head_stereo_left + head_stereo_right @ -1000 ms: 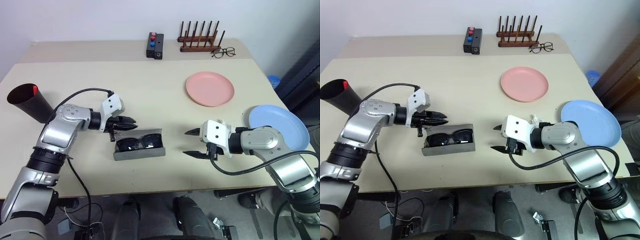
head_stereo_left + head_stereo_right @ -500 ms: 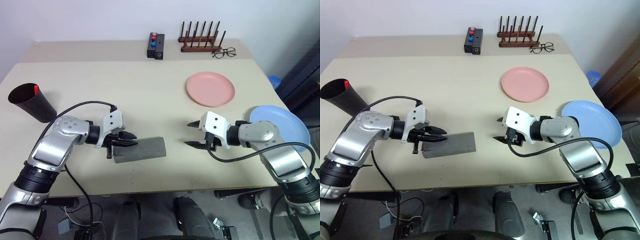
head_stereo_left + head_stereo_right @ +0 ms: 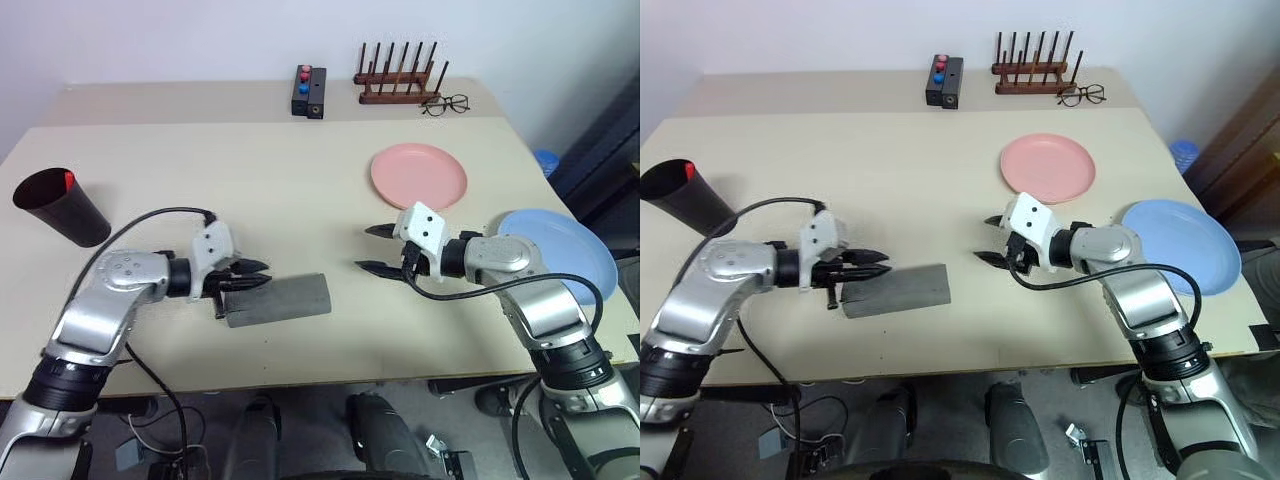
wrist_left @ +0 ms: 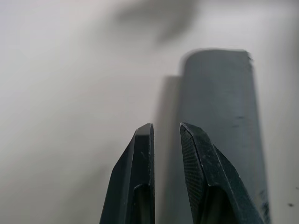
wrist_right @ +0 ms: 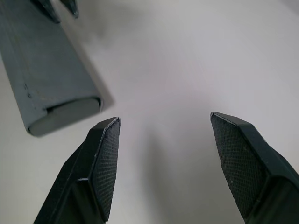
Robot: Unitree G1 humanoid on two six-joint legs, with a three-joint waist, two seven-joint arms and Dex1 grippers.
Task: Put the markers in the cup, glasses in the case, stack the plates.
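Observation:
The grey case [image 3: 278, 299] lies shut on the table's near middle, and the glasses are hidden. At the case's left end my left gripper [image 3: 258, 274] stands shut with nothing held; its fingertips [image 4: 145, 140] leave only a narrow slit beside the case [image 4: 219, 116]. To the right of the case [image 5: 51, 84], my right gripper [image 3: 364, 247] hangs open and empty over bare table. The pink plate [image 3: 418, 177] lies beyond it and the blue plate [image 3: 560, 255] overhangs the right edge. A marker's red cap [image 3: 69, 179] peeks from the dark cup [image 3: 55, 205] at far left.
Along the back edge stand a small black box with coloured buttons [image 3: 309, 90], a wooden peg rack [image 3: 400, 80] and wire-rimmed spectacles [image 3: 446, 104]. Bare tabletop stretches between the case and the pink plate.
The case's lid has come down over the sunglasses. My left gripper drew back toward the case's left end. My right gripper moved away from me, toward the pink plate.

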